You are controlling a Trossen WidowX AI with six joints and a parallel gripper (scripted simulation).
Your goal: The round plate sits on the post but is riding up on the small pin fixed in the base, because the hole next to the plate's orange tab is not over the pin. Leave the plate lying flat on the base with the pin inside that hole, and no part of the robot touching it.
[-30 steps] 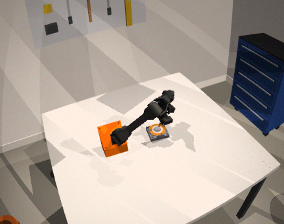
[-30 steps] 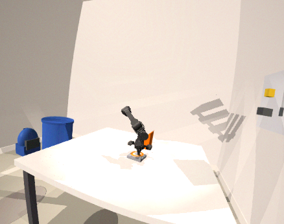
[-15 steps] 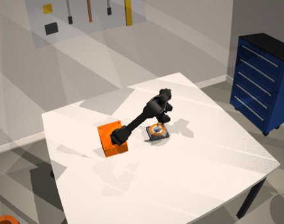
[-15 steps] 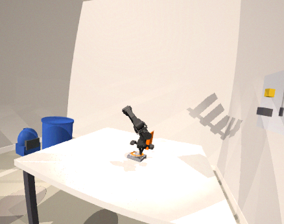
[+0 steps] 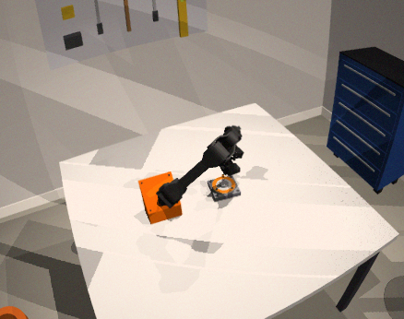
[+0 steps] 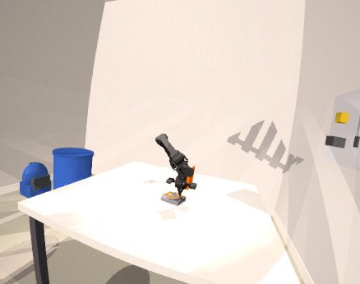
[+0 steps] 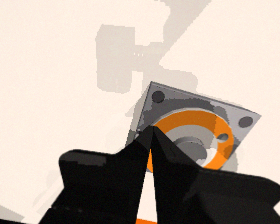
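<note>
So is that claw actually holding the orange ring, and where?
No, nothing is held. The gripper is shut with its fingertips together, poised at the rim of the round plate.
</note>
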